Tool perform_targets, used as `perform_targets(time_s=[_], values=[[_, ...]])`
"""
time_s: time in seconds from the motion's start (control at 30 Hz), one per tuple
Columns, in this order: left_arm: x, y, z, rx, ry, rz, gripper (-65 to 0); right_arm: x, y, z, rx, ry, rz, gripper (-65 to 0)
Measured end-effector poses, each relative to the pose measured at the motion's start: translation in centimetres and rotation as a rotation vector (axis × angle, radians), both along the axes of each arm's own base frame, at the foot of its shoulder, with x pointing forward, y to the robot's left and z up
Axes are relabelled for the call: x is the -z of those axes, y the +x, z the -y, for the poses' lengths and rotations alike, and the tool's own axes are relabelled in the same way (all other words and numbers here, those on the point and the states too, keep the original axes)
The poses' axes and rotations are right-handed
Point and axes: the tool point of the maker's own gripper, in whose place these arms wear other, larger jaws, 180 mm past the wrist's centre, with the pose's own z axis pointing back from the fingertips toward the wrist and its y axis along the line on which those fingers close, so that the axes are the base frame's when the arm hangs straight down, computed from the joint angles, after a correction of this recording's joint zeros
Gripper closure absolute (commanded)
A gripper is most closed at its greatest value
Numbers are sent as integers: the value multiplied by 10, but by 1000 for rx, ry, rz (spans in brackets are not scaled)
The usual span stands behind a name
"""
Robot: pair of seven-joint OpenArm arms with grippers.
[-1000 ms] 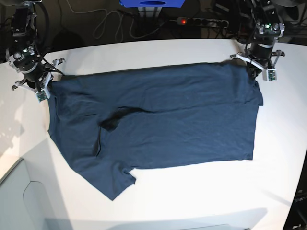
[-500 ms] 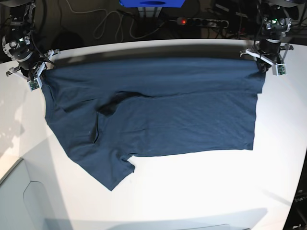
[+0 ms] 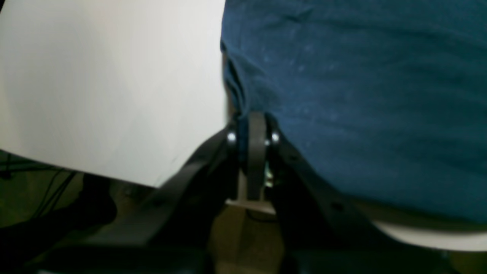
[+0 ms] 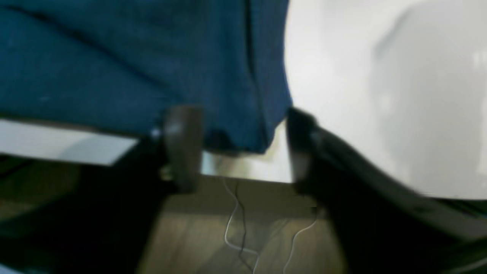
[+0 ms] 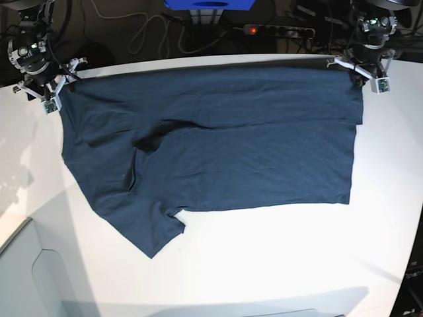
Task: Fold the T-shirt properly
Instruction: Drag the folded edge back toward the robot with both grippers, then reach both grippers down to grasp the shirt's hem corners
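My right fingers point(image 4: 182, 148) stand wide around the T-shirt point(image 5: 218, 152) corner; left fingers point(image 3: 255, 148) pinch its hem. It's limp, light cloth; I'd grip corners.

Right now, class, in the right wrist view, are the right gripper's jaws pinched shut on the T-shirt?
No: the right gripper stands with jaws wide apart, the T-shirt corner loose between them.

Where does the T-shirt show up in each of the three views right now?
Base: the T-shirt lies spread across the table's far half, between both arms.
Left wrist: fills the upper right, its edge at the left gripper.
Right wrist: upper left.
Shared landmark: the white table.
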Motion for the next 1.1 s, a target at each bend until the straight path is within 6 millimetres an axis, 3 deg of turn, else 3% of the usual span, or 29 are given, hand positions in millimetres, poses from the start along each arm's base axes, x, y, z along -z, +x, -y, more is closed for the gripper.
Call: perform_targets(time_s=[0.1,0.2,0.3,0.4,0.5,0.63,0.73,0.8,0.97,1.1], values=[[0,-4,-1,4,10,-12,-210,-5,1,1,-6,-14,4,-490],[-4,-8,-1,8,20,-15,-280,-25,12,1,-10,-27,74,-503],[-12,-3,1,20,30,7,-305,-49,21,11,-3,-80,133,-503],[-23,4,4,34,43,37,-308,-60,27,5,-19,-77,167,-503],[-37,13,-8,4,70,80,-309,-72,42,3,-29,-83,218,-503],[-77,60,-32,-52,129,249,-309,-76,52,0,-22,-71,250,-503],[-113,112,-26,15,133,407,-309,-72,53,-7,-1,-40,255,-503],[-122,137,-27,36,133,437,-309,-73,55,-8,-3,-38,263,-503],[-112,194,-37,15,51,460,-330,-78,61,-7,-1,-41,280,-504],[-70,230,-39,7,-51,375,-373,-80,62,-3,-1,-51,286,-505]])
